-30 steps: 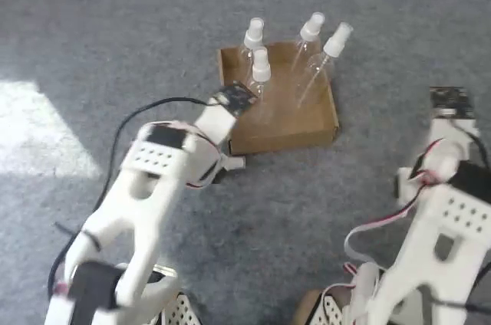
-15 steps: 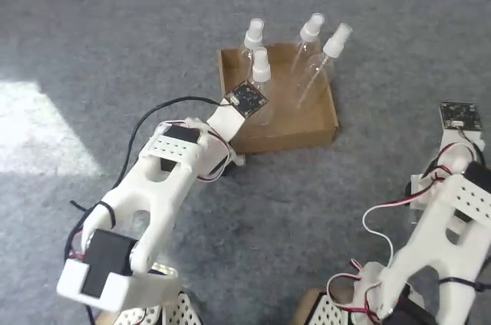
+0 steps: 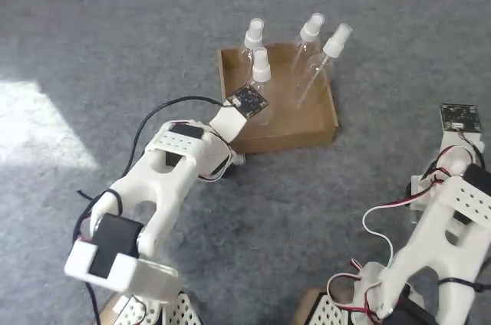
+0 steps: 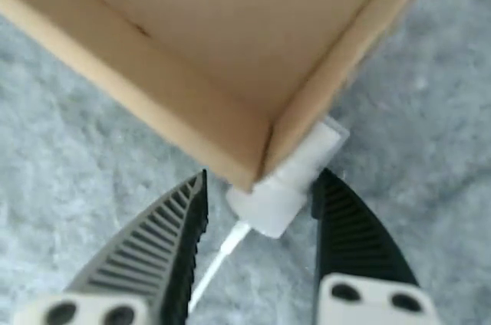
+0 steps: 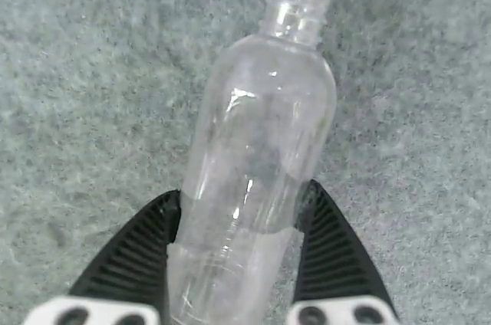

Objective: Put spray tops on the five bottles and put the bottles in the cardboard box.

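The cardboard box (image 3: 285,139) stands at the back of the carpet, and several clear bottles with white spray tops (image 3: 261,69) stand in it. A loose white spray top (image 4: 285,187) lies on the carpet against the box's near left corner (image 4: 265,145). My left gripper (image 4: 261,178) is open, with one finger on either side of that top. In the high view the left arm (image 3: 180,164) stretches to this corner. My right gripper (image 5: 242,193) is shut on a clear bottle without a top (image 5: 268,110), held over the carpet. The right arm (image 3: 453,195) is at the right edge.
Grey carpet (image 3: 322,210) covers the whole work area. A bright patch of light (image 3: 38,129) lies at the left. A black cable (image 3: 153,114) loops over the left arm. Open floor lies between the two arms.
The left arm has stretched forward and its wrist has swung closer to the box's corner. The right arm has drawn back a little toward the right edge.
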